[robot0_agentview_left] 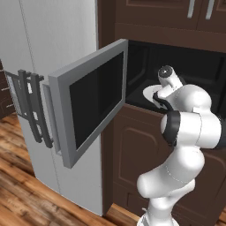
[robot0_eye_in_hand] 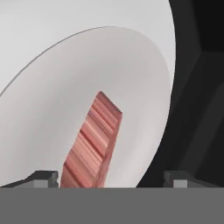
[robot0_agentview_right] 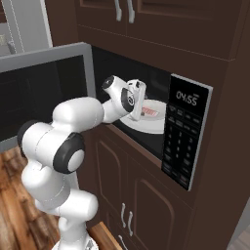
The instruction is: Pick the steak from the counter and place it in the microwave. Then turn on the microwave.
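Observation:
The microwave (robot0_agentview_right: 187,131) is built into dark brown cabinets, and its door (robot0_agentview_left: 88,103) is swung wide open to the left. Inside it lies a round white plate (robot0_agentview_right: 146,125) carrying the steak (robot0_agentview_right: 150,112), a small pinkish-red slab. My hand reaches into the cavity just over the plate. In the hand view my gripper (robot0_eye_in_hand: 111,178) is open, its two dark fingertips (robot0_eye_in_hand: 43,177) standing far apart. The steak (robot0_eye_in_hand: 92,142) lies on the plate (robot0_eye_in_hand: 52,87) between them, close to the left tip and apart from the right one. The counter is out of view.
The keypad and clock display (robot0_agentview_right: 187,99) sit on the microwave's right side. Brown cabinet doors (robot0_agentview_right: 122,195) stand below it and more above. A tall pale grey fridge (robot0_agentview_left: 39,53) stands to the left, behind the open door. The floor is wood (robot0_agentview_left: 17,185).

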### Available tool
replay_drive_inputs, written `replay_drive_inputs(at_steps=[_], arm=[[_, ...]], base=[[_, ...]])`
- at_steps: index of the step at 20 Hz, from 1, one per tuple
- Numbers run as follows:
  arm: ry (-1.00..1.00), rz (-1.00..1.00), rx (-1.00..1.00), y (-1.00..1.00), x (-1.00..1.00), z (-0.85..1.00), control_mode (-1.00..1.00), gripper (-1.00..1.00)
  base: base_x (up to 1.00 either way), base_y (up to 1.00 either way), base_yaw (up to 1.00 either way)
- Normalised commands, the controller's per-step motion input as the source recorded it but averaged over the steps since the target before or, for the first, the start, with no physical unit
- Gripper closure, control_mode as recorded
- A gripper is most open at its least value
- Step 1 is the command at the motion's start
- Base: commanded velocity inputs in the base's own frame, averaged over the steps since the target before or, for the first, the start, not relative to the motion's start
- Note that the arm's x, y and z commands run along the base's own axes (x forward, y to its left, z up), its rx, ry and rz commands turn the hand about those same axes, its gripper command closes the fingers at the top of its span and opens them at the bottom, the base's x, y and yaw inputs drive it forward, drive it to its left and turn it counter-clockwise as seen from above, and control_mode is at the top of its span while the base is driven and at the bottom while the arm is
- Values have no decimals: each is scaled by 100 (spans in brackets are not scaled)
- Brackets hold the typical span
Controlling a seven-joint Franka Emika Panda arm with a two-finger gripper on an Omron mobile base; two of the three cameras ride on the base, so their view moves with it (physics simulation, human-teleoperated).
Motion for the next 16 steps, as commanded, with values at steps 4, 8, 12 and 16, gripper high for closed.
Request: replay_drive_inputs(at_steps=[4, 8, 12, 16], arm=[[0, 0, 0, 0, -2, 0, -100, -100], [0, 0, 0, 0, -29, 0, -100, -100], [-2, 0, 0, 0, -47, 2, -100, -100], [-5, 0, 0, 0, -49, 4, -100, -100]], base=[[0, 0, 0], [0, 0, 0], [0, 0, 0], [0, 0, 0]])
